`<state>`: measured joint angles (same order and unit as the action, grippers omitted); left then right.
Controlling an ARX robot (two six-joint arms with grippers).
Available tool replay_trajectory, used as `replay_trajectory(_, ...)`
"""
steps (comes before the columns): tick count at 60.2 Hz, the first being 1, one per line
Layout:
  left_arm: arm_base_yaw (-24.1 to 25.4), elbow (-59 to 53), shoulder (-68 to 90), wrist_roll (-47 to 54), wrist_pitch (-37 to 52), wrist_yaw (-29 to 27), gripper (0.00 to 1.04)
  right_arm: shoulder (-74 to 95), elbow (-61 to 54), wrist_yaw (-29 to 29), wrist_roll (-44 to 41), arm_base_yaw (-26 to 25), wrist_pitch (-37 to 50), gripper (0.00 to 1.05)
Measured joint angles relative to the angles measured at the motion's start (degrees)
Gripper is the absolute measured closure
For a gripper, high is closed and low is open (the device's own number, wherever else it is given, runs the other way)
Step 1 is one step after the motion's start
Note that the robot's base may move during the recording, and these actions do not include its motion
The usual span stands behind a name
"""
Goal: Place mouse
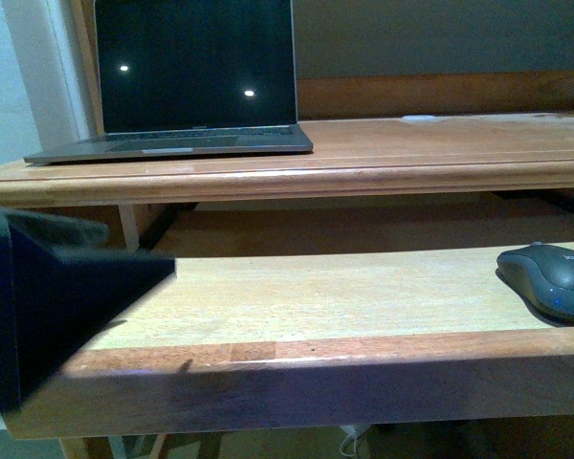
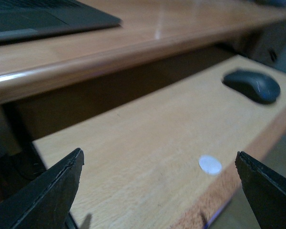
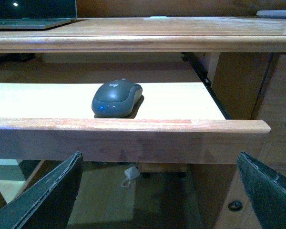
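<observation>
Front view: mouse at rest on pull-out shelf

The dark grey mouse lies flat at the right end of the pale wooden shelf, below the desk top. An open laptop, screen dark, stands on the desk top to the left. The left gripper is spread wide and empty over the shelf, well apart from the mouse. The right gripper is equally wide and empty, before the shelf's front edge, near the mouse.
</observation>
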<state>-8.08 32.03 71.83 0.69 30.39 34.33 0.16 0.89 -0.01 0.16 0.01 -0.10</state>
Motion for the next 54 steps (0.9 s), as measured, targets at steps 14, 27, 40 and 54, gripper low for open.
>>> replay_trajectory(14, -2.8, -10.69, -23.17, -13.31, -12.87, -22.32, 0.08, 0.0, 0.0, -0.02, 0.0, 0.0, 0.0, 0.07)
replay_trajectory(27, -4.44, -21.44, -50.16, -3.15, -18.88, -46.45, 0.49, 1.97, 1.53, 0.92, 3.5, 0.57, -4.13, 0.07)
replay_trajectory(40, -0.46, -25.05, -54.03, -1.73, -19.76, -42.25, 0.84, 25.0, 13.0, 5.77, 6.54, 5.07, 13.57, 0.07)
replay_trajectory(54, 7.61, -27.5, -58.12, -1.31, -21.16, -34.6, 1.02, 50.95, 28.44, 10.99, 3.58, 17.11, 18.36, 0.07)
